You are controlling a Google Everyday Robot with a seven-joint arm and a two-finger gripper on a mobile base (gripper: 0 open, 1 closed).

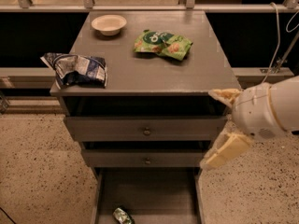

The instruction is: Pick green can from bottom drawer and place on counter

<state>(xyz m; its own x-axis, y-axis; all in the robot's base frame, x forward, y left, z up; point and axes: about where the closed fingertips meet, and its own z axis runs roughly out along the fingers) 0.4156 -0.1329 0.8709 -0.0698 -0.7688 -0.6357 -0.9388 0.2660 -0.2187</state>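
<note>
One green can (122,215), three drawers (147,128); on the counter (140,76) one bowl (109,24), one green snack bag (162,43), one blue bag (77,69).
The can lies on the open bottom drawer (156,190) floor; the gripper (211,129), fingers spread wide and empty, hangs by the cabinet's right front corner.

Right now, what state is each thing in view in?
gripper: open, empty, to the right of the drawers.
green can: lying on its side in the bottom drawer.
bottom drawer: pulled open.
bowl: upright, empty, on the counter.
green snack bag: lying flat on the counter.
blue bag: crumpled, at the counter's left edge.
</note>
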